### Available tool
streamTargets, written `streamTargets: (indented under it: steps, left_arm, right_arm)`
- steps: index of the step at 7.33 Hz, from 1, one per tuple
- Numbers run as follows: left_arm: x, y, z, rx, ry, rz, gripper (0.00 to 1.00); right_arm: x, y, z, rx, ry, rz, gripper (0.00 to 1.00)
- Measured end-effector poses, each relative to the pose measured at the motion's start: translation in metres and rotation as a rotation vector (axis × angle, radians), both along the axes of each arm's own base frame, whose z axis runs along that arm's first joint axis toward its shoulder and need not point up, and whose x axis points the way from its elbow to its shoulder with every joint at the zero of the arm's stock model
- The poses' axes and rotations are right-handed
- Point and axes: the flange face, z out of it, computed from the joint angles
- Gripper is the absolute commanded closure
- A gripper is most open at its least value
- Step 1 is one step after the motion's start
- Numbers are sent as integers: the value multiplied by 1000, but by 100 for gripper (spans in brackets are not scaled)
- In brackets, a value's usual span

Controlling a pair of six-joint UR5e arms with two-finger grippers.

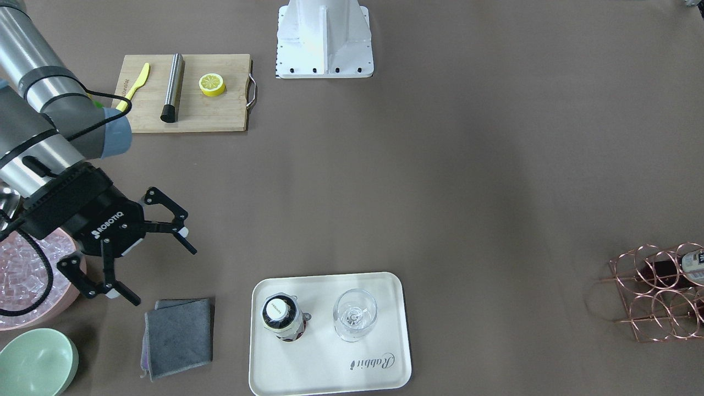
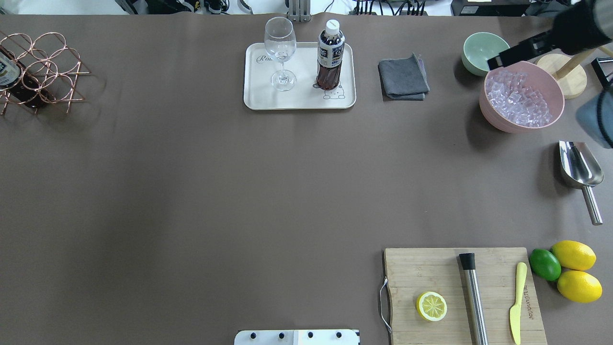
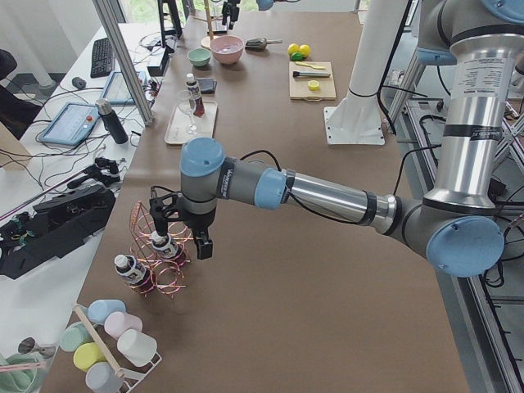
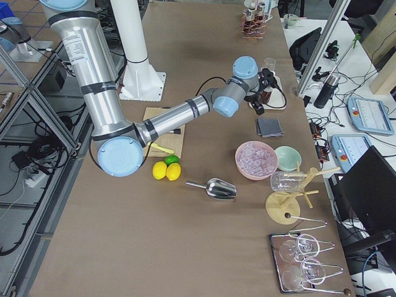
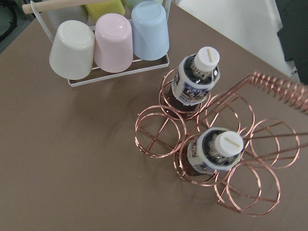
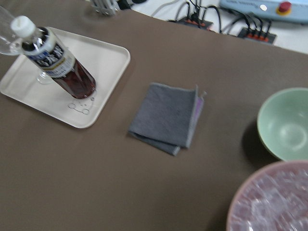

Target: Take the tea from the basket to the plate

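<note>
One tea bottle (image 1: 281, 318) with a white cap stands upright on the cream plate (image 1: 379, 363), beside a clear glass (image 1: 355, 314). It also shows in the right wrist view (image 6: 57, 60). My right gripper (image 1: 163, 275) is open and empty, left of the plate in the front-facing view, above the grey cloth. The copper wire basket (image 5: 161, 131) holds two more tea bottles (image 5: 197, 79) (image 5: 216, 153). My left gripper (image 3: 182, 244) hovers right above the basket; it shows only in the exterior left view, and it is open.
A folded grey cloth (image 1: 179, 335), a pink bowl of ice (image 1: 27, 280) and a green bowl (image 1: 36, 363) lie near my right gripper. A cutting board (image 1: 220, 113) holds a lemon half, a muddler and a knife. A cup rack (image 5: 108, 43) stands beside the basket.
</note>
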Motion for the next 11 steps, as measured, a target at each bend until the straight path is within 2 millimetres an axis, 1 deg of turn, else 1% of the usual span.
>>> streamTargets:
  steps: [1,2,3,4,5,6,7,8,9,10,11]
  left_arm:
    - [-12,30,30,61,11,107,2]
    - [-18,57,53,100,44,170,2]
    - [-18,82,74,129,65,197,2]
    - [-14,108,100,154,73,211,2]
    - [-5,132,129,175,85,227,2]
    - [1,142,149,178,93,240,2]
    - [7,143,154,176,96,247,3]
    - [22,129,146,149,105,236,3]
    - [45,108,127,117,111,225,3]
    - [59,98,109,104,111,211,3]
    - [65,96,95,105,110,204,4]
  right_arm:
    - [31,11,32,-133,37,-1,0]
    - [64,23,71,-232,98,-15,0]
    - [94,35,110,-317,141,-13,0]
    - [118,47,150,-408,170,5,0]
    - [139,54,184,-502,189,31,0]
    - [155,59,207,-574,206,57,0]
    - [169,65,226,-625,219,78,0]
    - [180,75,246,-665,229,92,0]
    - [187,84,262,-685,240,96,0]
    - [194,90,276,-702,254,101,0]
    - [198,94,289,-718,274,107,0]
